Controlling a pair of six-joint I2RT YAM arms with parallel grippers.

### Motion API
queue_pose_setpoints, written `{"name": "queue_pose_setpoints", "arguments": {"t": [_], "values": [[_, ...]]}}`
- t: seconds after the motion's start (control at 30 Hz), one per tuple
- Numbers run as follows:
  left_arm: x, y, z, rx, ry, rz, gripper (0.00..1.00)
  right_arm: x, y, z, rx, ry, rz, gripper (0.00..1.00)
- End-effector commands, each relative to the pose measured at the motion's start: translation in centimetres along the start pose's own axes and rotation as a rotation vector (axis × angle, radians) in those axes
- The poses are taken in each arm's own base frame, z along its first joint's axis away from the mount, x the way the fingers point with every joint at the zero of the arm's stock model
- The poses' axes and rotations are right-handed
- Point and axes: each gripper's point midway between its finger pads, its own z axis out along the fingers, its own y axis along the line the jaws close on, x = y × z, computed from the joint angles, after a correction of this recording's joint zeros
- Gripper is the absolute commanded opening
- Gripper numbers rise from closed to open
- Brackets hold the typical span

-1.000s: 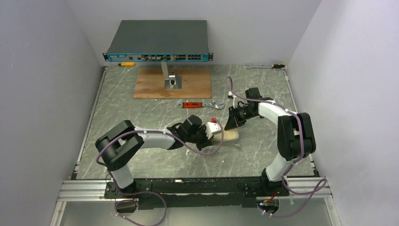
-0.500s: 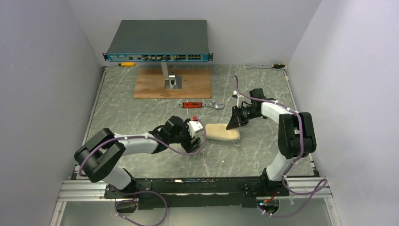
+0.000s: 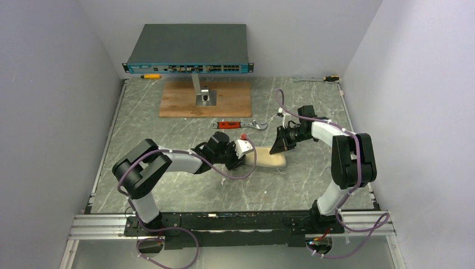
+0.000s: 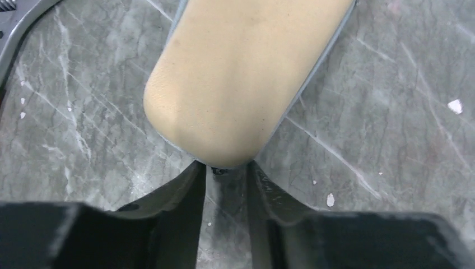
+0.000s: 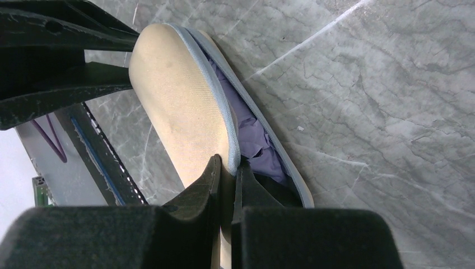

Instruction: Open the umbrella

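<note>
In the top view, a flat beige case (image 3: 269,159) with rounded ends is seen lying on the grey marbled table (image 3: 168,188), between the two arms and well in front of the red-handled wrench (image 3: 231,125); the left gripper (image 3: 246,156) is set against its left end and the right gripper (image 3: 278,147) at its right end. The step in hand is judged to be the opening of this case, since the umbrella (image 5: 255,137) is not yet taken out, so the task is held to be at an early stage. In the left wrist view, the left gripper (image 4: 224,168) is shown with its jaws a little apart and nothing clamped between them, the tips touching the case's (image 4: 241,84) blunt end, where a small dark tab (image 4: 217,170), perhaps a zip pull, is flanked. The woven cloth looks matt and slightly soiled, edged with grey tape. In the right wrist view, the right gripper (image 5: 228,162) is closed on the grey-piped rim of the upper flap (image 5: 173,95), which is lifted slightly, and crumpled lilac fabric is exposed in the gap. Next, the flap would need to be raised further while the lower half is held down, so that the soft, slippery bundle can be reached
</note>
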Motion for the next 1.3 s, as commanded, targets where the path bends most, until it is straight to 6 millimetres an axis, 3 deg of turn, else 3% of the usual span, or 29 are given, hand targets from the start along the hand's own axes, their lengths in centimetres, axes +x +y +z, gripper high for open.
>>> {"name": "queue_pose_setpoints", "arguments": {"t": [0.0, 0.2, 0.33, 0.57, 0.63, 0.8, 1.13, 1.27], "values": [[-1.6, -0.1, 1.1, 0.035, -0.053, 0.042, 0.27, 2.4, -2.4, 0.4, 0.102, 0.069, -0.014, 0.00], [-1.6, -3.7, 0.7, 0.126, -0.056, 0.036, 0.00, 2.4, -2.9, 0.7, 0.149, 0.029, 0.068, 0.00], [-2.9, -7.3, 0.2, 0.181, -0.058, 0.009, 0.00, 1.7, -3.4, 0.4, 0.208, -0.024, 0.108, 0.00], [-3.3, -10.2, 0.8, 0.231, 0.008, -0.219, 0.00, 0.9, -4.0, 0.3, 0.256, -0.073, 0.175, 0.00], [-3.0, -10.4, 0.3, 0.234, -0.003, -0.198, 0.00, 0.8, -3.9, 0.4, 0.246, -0.068, 0.168, 0.00], [-0.1, -9.2, -1.2, 0.179, 0.035, -0.086, 0.00, 0.6, -4.7, -0.2, 0.271, -0.061, 0.145, 0.00], [-3.9, -10.7, 0.7, 0.224, 0.000, -0.198, 0.00, -0.2, -4.1, -0.2, 0.286, -0.137, 0.236, 0.00], [-1.3, -9.7, -1.6, 0.213, -0.001, -0.090, 0.00, -0.5, -5.0, -1.3, 0.313, -0.149, 0.201, 0.00]]}}
